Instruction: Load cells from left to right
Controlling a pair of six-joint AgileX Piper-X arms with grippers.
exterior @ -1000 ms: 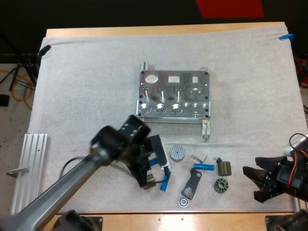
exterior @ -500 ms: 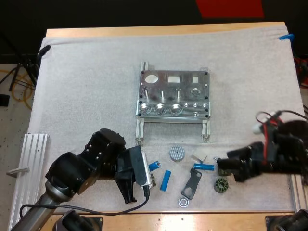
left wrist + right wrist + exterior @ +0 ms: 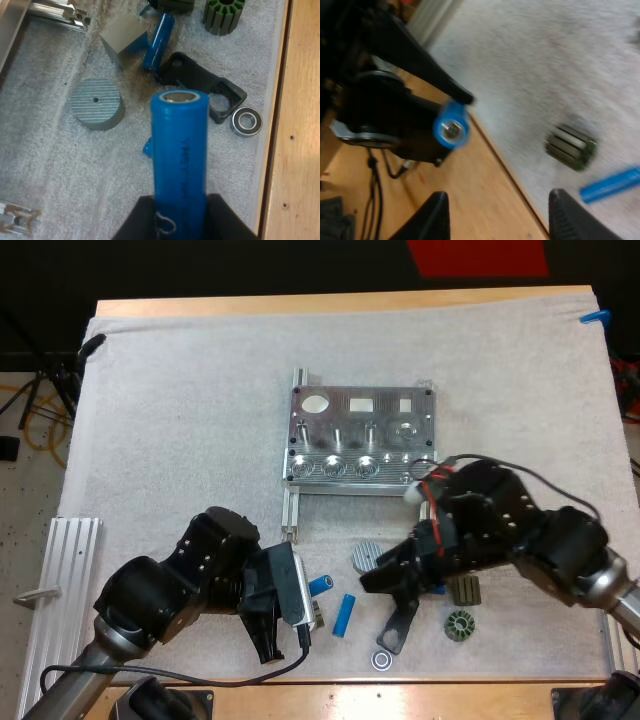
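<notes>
Gripping: left claw [image 3: 180,216] clamped on a blue cell [image 3: 180,150], above the mat [image 3: 180,420] near the surface [image 3: 470,698] front edge, apart from the fixture [image 3: 360,435] | right claw [image 3: 497,197] fingers spread, empty, near the black bracket [image 3: 400,618]; loose cell [image 3: 344,616] lying between the claws

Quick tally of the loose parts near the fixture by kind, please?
Blue cells: 3, one in left gripper
Grey disc: 1
Silver block: 1
Black bracket: 1
Bearing: 1
Green toothed wheel: 1
Dark ribbed blocks: 2
Total: 10
</notes>
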